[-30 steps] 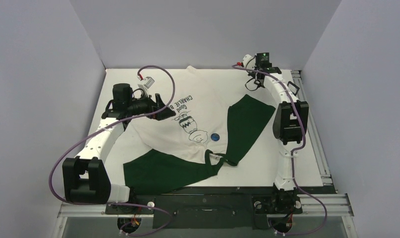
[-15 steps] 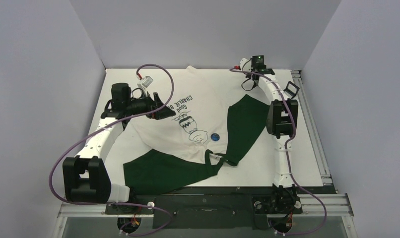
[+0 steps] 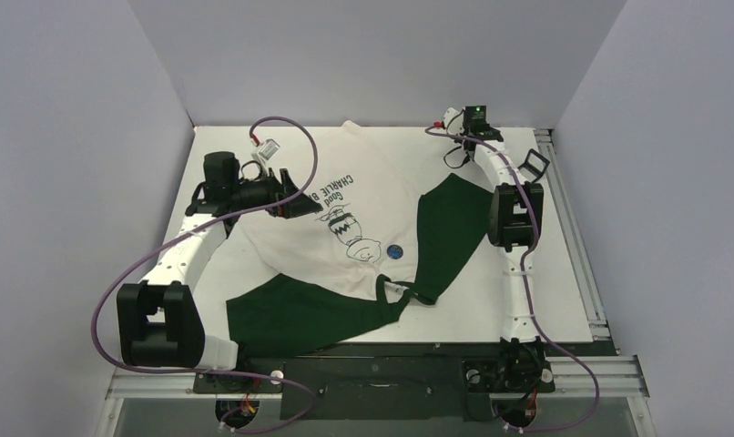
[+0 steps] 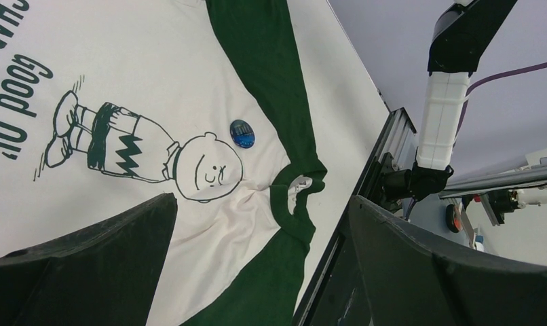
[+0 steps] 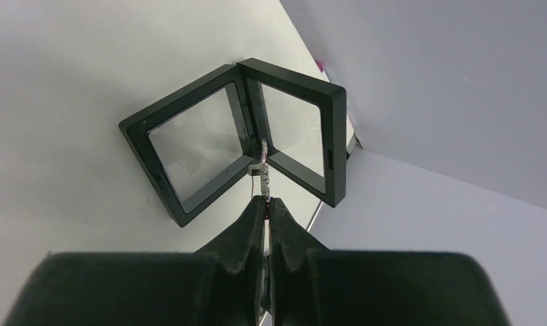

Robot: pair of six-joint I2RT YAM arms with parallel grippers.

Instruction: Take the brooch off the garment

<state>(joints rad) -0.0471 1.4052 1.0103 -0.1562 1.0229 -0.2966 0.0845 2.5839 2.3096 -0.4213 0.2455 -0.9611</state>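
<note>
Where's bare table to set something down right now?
Free: table between green sleeve and right arm base; far-left corner behind left gripper. Crowded: far-right corner, where right gripper pinches a silvery pin by the black case.

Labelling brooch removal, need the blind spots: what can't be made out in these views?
Right wrist: the silvery piece pinched in the right gripper, over the black case, is too small to identify; brooch or not, cannot tell.
Left wrist, top: blue badge print is too small; its fastening is hidden under it.
Left wrist: garment lettering is cut off by the left edge.
</note>
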